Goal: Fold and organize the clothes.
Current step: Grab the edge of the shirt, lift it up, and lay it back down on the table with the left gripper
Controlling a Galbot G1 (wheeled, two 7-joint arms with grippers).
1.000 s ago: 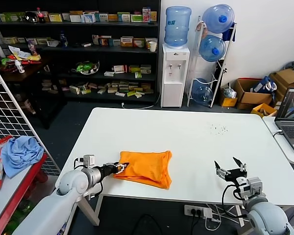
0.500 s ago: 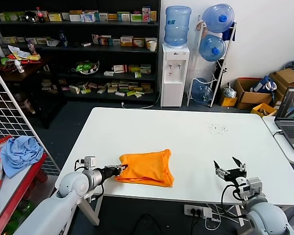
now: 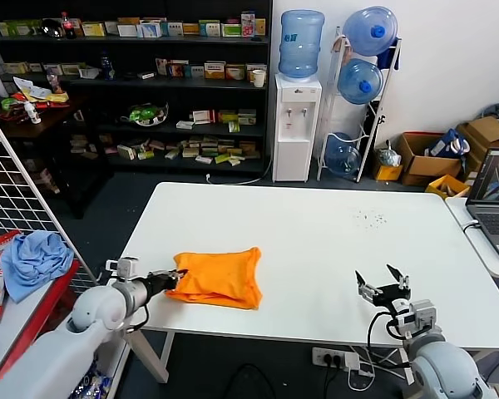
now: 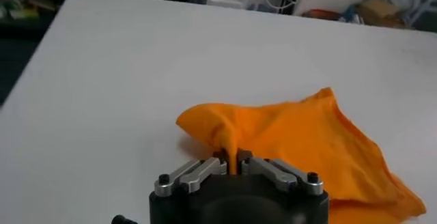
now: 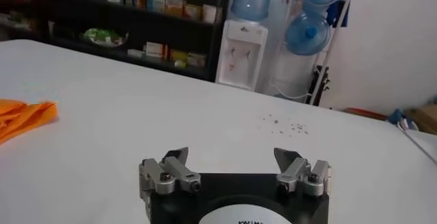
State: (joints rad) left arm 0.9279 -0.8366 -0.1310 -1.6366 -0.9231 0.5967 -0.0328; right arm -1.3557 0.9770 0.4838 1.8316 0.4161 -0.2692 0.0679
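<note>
The orange T-shirt (image 3: 218, 277) lies folded in a flat bundle on the white table (image 3: 316, 241), near its front left edge. My left gripper (image 3: 171, 280) is shut on the shirt's left edge, low over the table. In the left wrist view the orange T-shirt (image 4: 300, 136) spreads away from my left gripper (image 4: 231, 162), with a pinch of fabric between the jaws. My right gripper (image 3: 381, 285) is open and empty near the table's front right edge. In the right wrist view my right gripper (image 5: 232, 158) faces bare table, and a corner of the shirt (image 5: 24, 117) shows far off.
A light blue cloth (image 3: 35, 259) lies on a red side table at the left by a wire rack. A laptop (image 3: 495, 199) sits on a second table at the right. Shelves and a water dispenser (image 3: 296, 125) stand behind.
My left gripper has pulled the shirt leftward along the table's front edge, toward the left corner. The right arm has barely moved.
</note>
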